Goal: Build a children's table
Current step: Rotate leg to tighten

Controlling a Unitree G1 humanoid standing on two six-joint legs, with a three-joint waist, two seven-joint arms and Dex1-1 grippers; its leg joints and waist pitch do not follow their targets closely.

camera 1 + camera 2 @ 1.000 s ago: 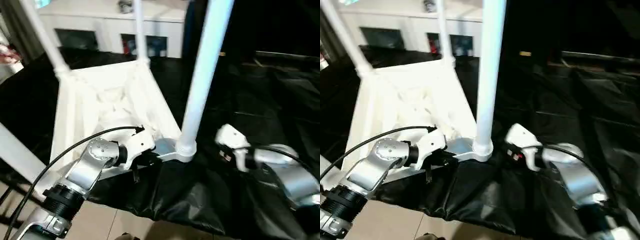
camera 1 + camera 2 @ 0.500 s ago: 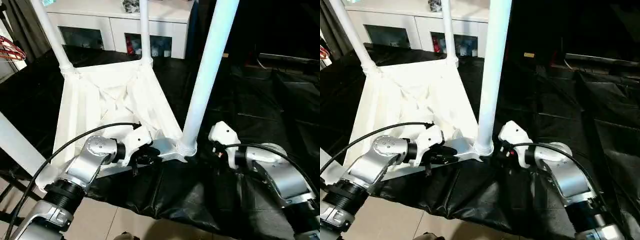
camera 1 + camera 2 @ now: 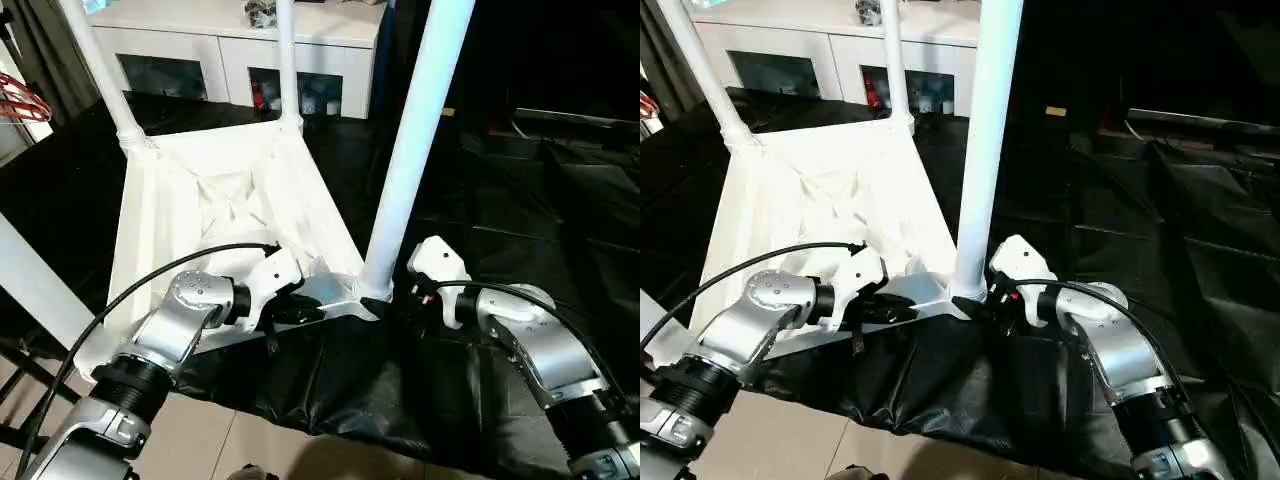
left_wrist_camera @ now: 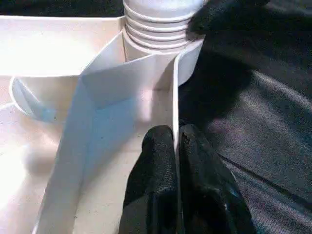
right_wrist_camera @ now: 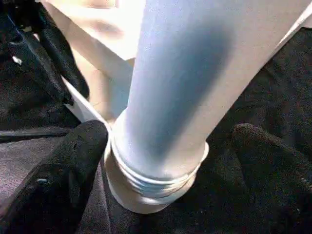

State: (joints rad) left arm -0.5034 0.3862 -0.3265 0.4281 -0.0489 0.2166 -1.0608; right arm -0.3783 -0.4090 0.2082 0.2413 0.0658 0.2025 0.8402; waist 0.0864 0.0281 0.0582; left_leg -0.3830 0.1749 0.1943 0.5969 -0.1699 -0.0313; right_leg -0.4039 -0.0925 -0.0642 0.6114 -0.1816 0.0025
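Note:
The children's table lies upside down on black cloth, its ribbed white top [image 3: 220, 200] facing up. Legs stand in the corner sockets: the near right leg [image 3: 410, 150], two far ones [image 3: 100, 70] [image 3: 288, 60], and a near left one [image 3: 40, 290]. My left gripper [image 4: 174, 134] is shut on the thin rim wall [image 4: 174, 97] of the top, just beside the near right socket. My right gripper [image 5: 170, 136] stands open around the base of that leg [image 5: 165, 97], one black finger [image 5: 73, 161] on each side.
A white cabinet [image 3: 240, 50] with glass doors stands behind the table. Creased black cloth [image 3: 520, 200] covers the floor to the right and ends at tiles [image 3: 220, 440] in front. A red wire object [image 3: 25, 100] shows at the far left.
My right gripper has moved left to the near right leg's base and now straddles it. The left gripper has stayed on the rim. The camera has tilted.

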